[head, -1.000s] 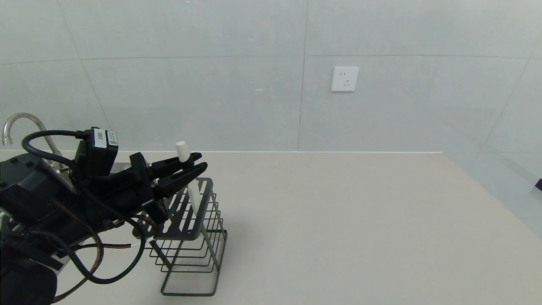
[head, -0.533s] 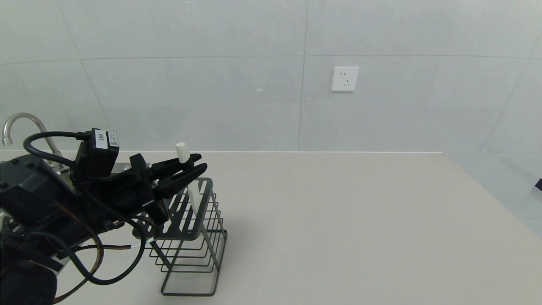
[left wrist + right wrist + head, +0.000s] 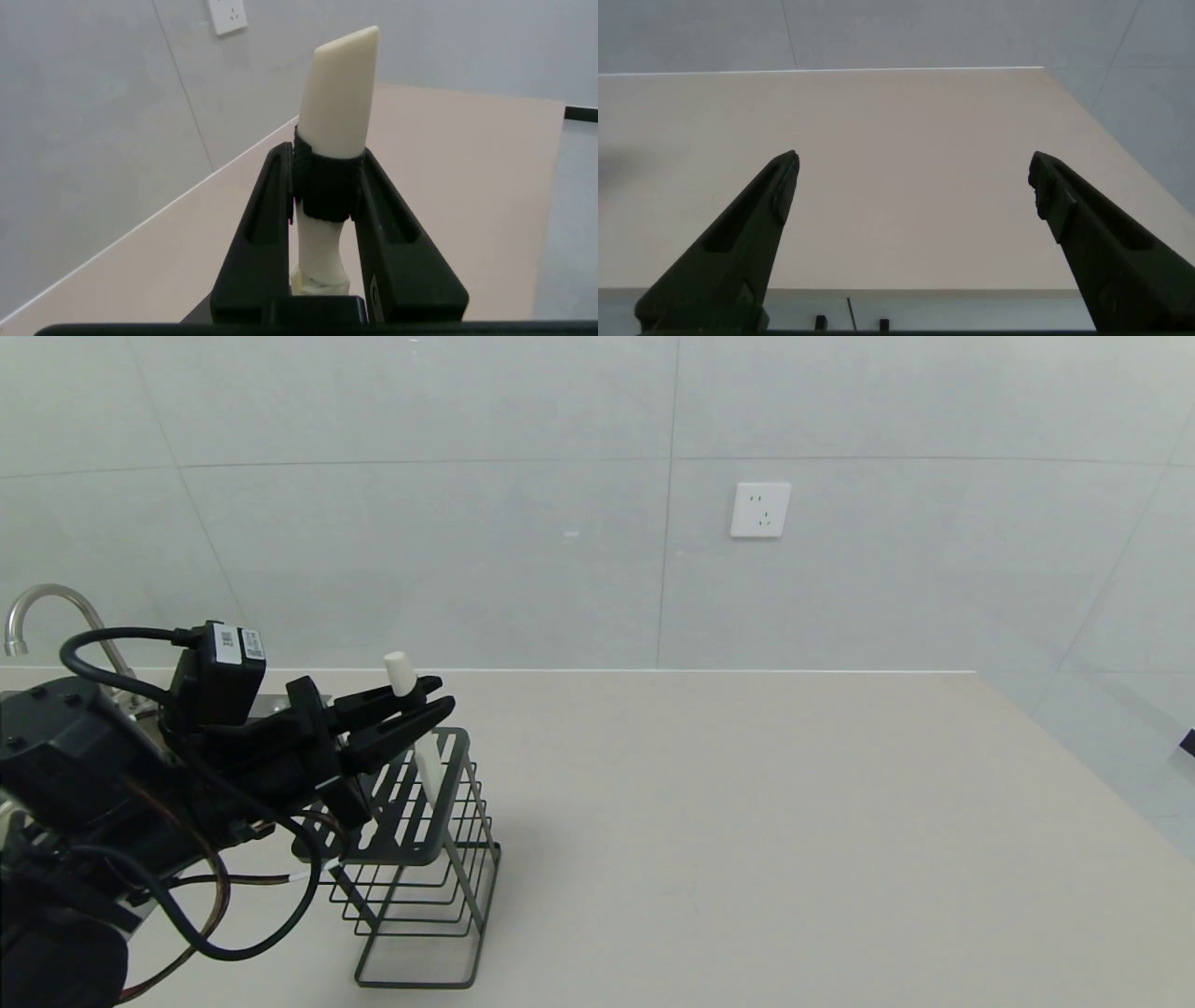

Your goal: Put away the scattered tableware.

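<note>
The left gripper (image 3: 441,693), fingers pinching a white-handled utensil (image 3: 341,93) lowered into the wire rack (image 3: 425,896) on the surface (image 3: 747,821), seemingly had only to release it; the right gripper (image 3: 912,168) hung spread and empty.

Kitchen, by all signs: pale beige countertop (image 3: 747,821), curved chrome tap (image 3: 51,587) at its far left end, large grey wall tiles (image 3: 448,551) rising behind it, white plastic wall socket (image 3: 760,510) above its back edge, black wire cutlery rack (image 3: 415,847) standing on its near left part.
</note>
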Controlling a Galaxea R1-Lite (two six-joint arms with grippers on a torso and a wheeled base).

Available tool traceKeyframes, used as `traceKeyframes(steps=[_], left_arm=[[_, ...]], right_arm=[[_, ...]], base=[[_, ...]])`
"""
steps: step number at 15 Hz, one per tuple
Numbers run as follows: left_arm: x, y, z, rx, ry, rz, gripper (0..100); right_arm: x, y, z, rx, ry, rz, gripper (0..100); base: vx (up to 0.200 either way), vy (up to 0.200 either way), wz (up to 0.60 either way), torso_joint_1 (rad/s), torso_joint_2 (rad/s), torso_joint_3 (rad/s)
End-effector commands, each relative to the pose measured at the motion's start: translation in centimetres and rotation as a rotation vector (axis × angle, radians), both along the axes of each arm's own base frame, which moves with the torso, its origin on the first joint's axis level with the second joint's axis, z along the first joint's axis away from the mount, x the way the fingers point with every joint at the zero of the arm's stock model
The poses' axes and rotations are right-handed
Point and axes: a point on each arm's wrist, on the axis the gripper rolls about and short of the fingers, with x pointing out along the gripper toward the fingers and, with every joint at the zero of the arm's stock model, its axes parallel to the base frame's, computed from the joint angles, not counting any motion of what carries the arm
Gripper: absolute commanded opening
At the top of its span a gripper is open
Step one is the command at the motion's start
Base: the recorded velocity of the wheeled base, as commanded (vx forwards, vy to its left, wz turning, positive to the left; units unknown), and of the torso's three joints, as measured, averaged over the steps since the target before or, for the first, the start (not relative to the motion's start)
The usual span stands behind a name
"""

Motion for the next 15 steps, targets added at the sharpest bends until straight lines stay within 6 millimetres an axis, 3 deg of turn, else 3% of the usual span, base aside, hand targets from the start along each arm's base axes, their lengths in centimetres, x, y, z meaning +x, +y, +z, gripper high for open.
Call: traceKeyframes(steps=[1,5,6,9,12,15], left_arm=[[0.1,0.1,-0.1,0.001,0.005,0.004,0],[0.1,0.0,-0.2,0.020,-0.016,0.006,0],[0.2,0.1,-0.4,0.032,-0.028,0.010,100],[0.2,0.2,-0.3,0.030,-0.027,0.013,100],[0.0,1.4,1.4,0.016,-0.096,0.058,100],[-3.1,1.8,4.9,-0.018,-0.253,0.055,100]], right_arm=[[0.0,0.0,0.0,0.000,0.002,0.000,100],[0.0,0.0,0.0,0.002,0.002,0.000,100],[0.0,0.0,0.0,0.002,0.002,0.000,100],[0.0,0.0,0.0,0.003,0.004,0.000,100],[0.0,0.0,0.0,0.003,0.002,0.000,100],[0.0,0.0,0.0,0.003,0.002,0.000,100]], base=[[0.000,0.000,0.00,0.000,0.00,0.000],[0.000,0.000,0.00,0.000,0.00,0.000],[0.000,0.000,0.00,0.000,0.00,0.000],[0.000,0.000,0.00,0.000,0.00,0.000],[0.000,0.000,0.00,0.000,0.00,0.000],[0.000,0.000,0.00,0.000,0.00,0.000]])
